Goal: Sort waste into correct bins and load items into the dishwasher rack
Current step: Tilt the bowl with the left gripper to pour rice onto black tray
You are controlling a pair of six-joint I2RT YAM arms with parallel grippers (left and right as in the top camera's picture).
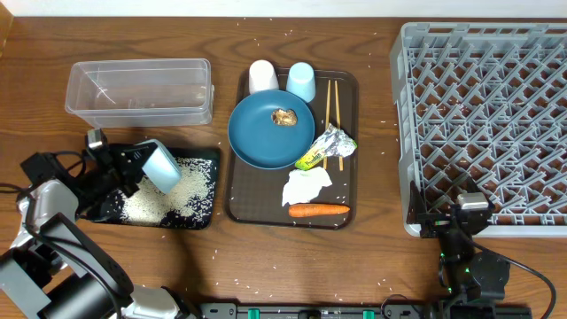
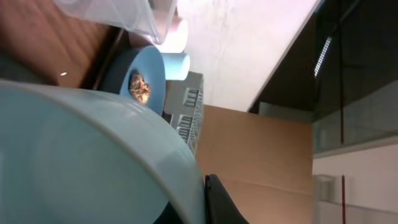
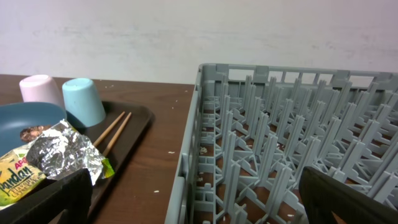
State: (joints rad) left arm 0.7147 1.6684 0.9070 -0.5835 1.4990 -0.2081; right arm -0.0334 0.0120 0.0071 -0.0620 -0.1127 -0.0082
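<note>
Two left gripper point(image 1: 142, 166) fingers point(image 2: 217, 200) clamp the tilted light blue cup point(image 1: 165, 170) by its rim, above the rice point(image 1: 179, 191) in the black tray point(image 1: 206, 158).

I see a dark wood table point(image 1: 177, 27) filling my overhead view. From the right wrist, a plain white wall point(image 3: 186, 37) spans twelve o'clock.

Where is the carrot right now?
In the overhead view, the carrot lies along the brown tray's edge nearest the robot, just below the tissue and to the right of the black tray.
</note>
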